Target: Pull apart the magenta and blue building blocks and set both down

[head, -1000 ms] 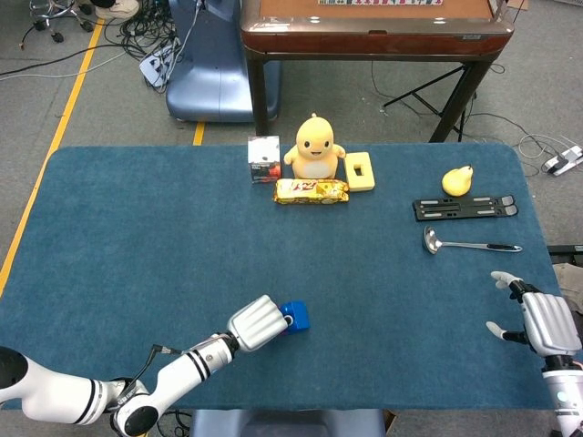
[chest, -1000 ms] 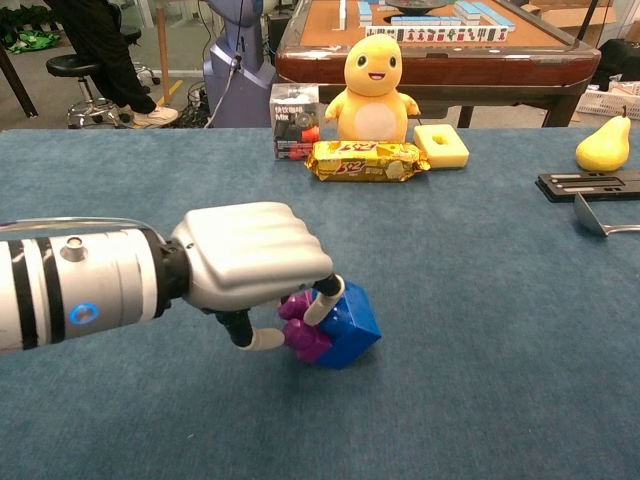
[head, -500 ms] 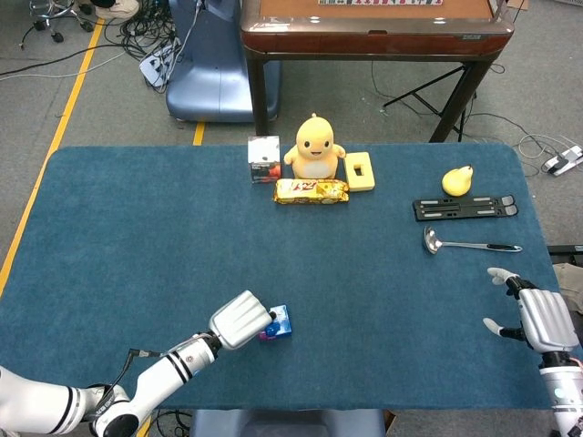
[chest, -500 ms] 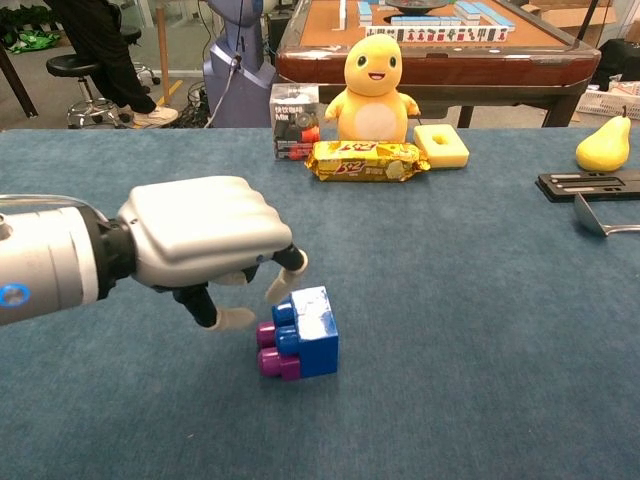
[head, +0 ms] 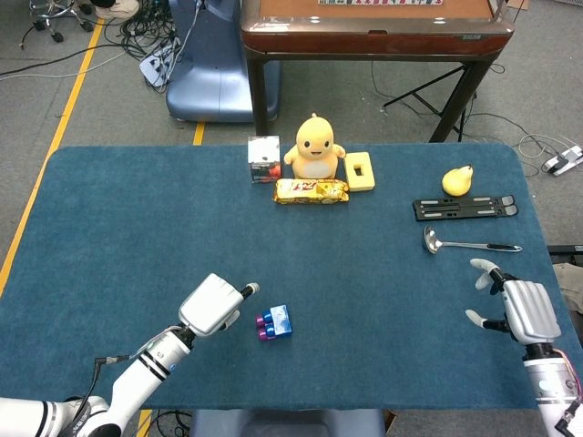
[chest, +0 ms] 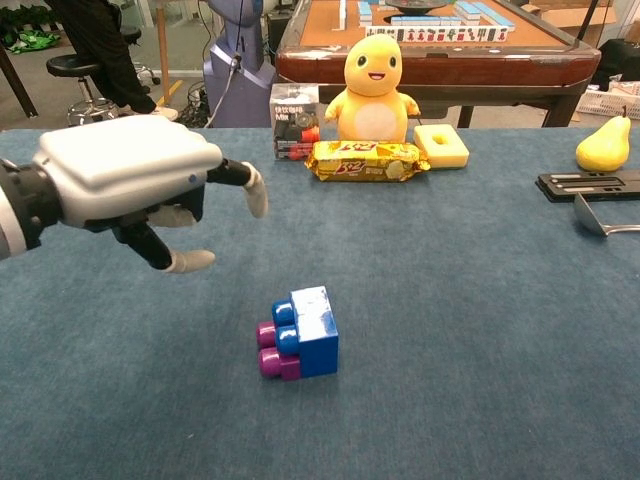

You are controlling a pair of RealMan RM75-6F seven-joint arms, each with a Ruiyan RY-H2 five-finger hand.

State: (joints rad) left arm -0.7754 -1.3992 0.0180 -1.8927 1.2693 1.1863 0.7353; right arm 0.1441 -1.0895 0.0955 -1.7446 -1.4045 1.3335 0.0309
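The blue block (chest: 314, 330) and the magenta block (chest: 270, 350) lie joined on the blue table cloth, near the front edge (head: 276, 322). The magenta one peeks out at the left and underneath. My left hand (chest: 135, 185) hovers up and to the left of them, fingers spread, holding nothing; the head view shows the left hand (head: 215, 303) a short gap away from the blocks. My right hand (head: 514, 308) is at the far right edge of the table, fingers apart and holding nothing.
At the back middle stand a yellow plush toy (head: 314, 146), a snack bar (head: 311, 190), a small box (head: 264, 158) and a yellow foam piece (head: 360, 170). A pear (head: 457, 180), a black stand (head: 465, 208) and a ladle (head: 469, 244) lie back right.
My left hand let go of the joined blocks and drew back to the left and upward, opening its fingers. The blocks stayed down on the cloth. My right hand shifted slightly inward.
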